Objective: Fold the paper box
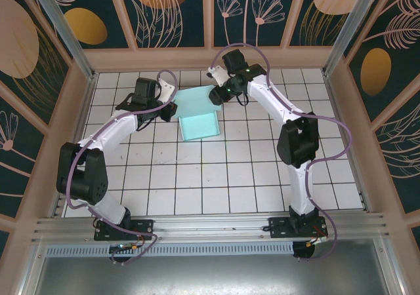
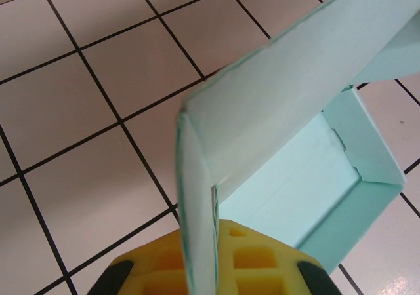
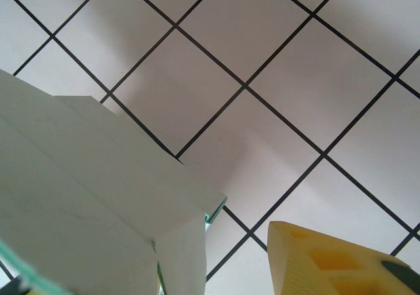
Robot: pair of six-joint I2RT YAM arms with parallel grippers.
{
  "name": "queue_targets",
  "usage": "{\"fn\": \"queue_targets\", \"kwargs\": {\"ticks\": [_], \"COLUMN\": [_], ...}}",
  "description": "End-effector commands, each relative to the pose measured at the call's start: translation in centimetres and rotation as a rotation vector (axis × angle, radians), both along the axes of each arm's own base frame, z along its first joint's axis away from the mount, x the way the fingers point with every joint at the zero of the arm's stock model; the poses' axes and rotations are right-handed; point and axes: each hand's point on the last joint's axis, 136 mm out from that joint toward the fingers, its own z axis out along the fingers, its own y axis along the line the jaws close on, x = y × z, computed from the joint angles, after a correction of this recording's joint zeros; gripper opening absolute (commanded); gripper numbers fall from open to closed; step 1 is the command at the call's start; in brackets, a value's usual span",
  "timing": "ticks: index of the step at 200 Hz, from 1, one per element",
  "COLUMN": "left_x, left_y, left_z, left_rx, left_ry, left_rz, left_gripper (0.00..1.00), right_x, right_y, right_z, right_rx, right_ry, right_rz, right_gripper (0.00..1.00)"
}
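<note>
Tiles [image 1: 216,183] lie bare across the whole near floor. At the far middle, near the back wall [image 1: 210,58], the box [image 1: 199,126] sits between both grippers. Left gripper [image 2: 210,272] is clamped on an upright flap [image 2: 197,196], seen edge-on from its wrist. Right gripper [image 1: 216,96] stands parted, its yellow finger [image 3: 328,262] clear of the card.

White-tiled table [image 1: 197,190] with the pale turquoise paper box [image 1: 199,126] toward its far side.
</note>
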Motion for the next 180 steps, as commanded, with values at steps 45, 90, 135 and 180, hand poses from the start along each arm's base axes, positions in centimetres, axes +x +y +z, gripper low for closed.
{"fn": "queue_targets", "kwargs": {"ticks": [45,90,135,180], "left_x": [0.7,1.0,1.1,1.0], "left_y": [-0.1,-0.1,-0.1,-0.5], "left_z": [0.4,0.1,0.2,0.4], "left_rx": [0.006,0.006,0.005,-0.012], "left_ry": [-0.001,0.009,0.013,0.018], "left_rz": [0.001,0.014,0.020,0.005], "left_gripper": [0.00,0.00,0.00,0.00], "right_x": [-0.1,-0.3,-0.6,-0.9], "right_y": [-0.9,-1.7,-2.6,-2.3], "right_z": [2.1,2.5,2.1,1.2], "right_rx": [-0.004,0.002,0.008,0.013], "right_ry": [-0.045,-0.055,-0.052,-0.024], "right_rz": [-0.024,-0.041,-0.054,-0.037], "right_gripper": [0.45,0.49,0.49,0.25]}}
